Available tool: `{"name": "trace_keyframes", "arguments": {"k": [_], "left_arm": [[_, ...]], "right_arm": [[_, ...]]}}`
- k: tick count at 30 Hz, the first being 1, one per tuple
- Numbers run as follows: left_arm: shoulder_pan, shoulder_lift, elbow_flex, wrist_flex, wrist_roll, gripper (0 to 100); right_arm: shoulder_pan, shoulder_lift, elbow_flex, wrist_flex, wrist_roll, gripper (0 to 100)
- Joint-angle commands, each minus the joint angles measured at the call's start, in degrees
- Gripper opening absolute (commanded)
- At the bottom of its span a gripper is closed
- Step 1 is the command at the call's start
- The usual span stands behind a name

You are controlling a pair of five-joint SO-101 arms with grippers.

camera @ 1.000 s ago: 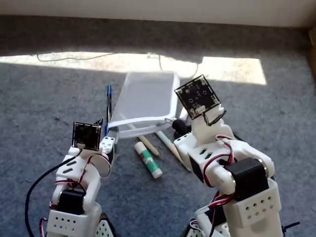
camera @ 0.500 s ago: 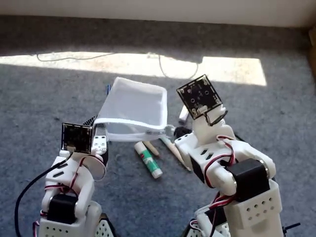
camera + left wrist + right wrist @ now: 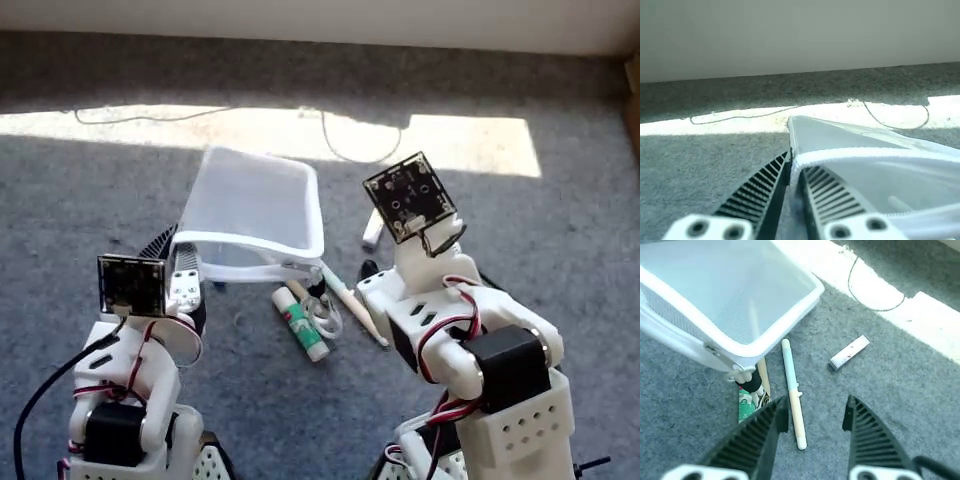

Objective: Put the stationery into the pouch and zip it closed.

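The left gripper (image 3: 790, 159) pinches the pouch (image 3: 255, 205) by its rim corner, raised above the middle of the carpet (image 3: 560, 250). The right gripper (image 3: 815, 407) hangs spread above the pen (image 3: 791, 390). The pouch looks light and floppy, so the stiffer zipper edge is likely the best place to grip.

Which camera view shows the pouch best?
The high view: almost the whole pouch is seen, held at a corner by the left jaws. The left wrist view shows that clamped edge up close; the right wrist view shows its mesh side and one end.

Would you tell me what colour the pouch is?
The pouch is white, with a fine see-through mesh; the right wrist view shows it best.
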Motion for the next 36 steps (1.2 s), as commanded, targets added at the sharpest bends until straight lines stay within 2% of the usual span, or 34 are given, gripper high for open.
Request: {"name": "trace_keyframes", "arguments": {"k": [1,5,12,17,23,26,29,36], "left_arm": [[-3.6,0.7,-6.7,0.0,-0.1,1],[-5.4,0.7,-8.0,0.2,-0.1,1],[-9.7,1.8,-15.9,6.7,-0.1,1],[-13.2,15.5,-24.5,8.5,-0.1,1],[-18.4,32.7,-38.9,15.4,1.1,1],[-20.9,35.8,-44.8,19.1,1.1,1],[-23.7,37.1,-48.7,23.1,1.1,1],[-32.3,37.1,-50.8,27.7,0.9,1]], "right_arm": [[3.9,-0.7,-3.1,-3.2,-0.4,17.0],[5.7,-0.4,-2.9,-4.4,-0.4,17.0],[5.7,-0.4,3.5,-11.5,-0.4,17.0],[5.7,-0.4,8.0,-17.4,-0.4,17.0],[5.5,-0.4,10.7,-21.1,-1.6,17.0],[5.5,-0.3,12.1,-24.3,-5.9,17.0],[5.2,-0.2,13.8,-27.4,-7.0,17.0],[0.5,-0.2,14.7,-29.1,-9.3,17.0]]}}
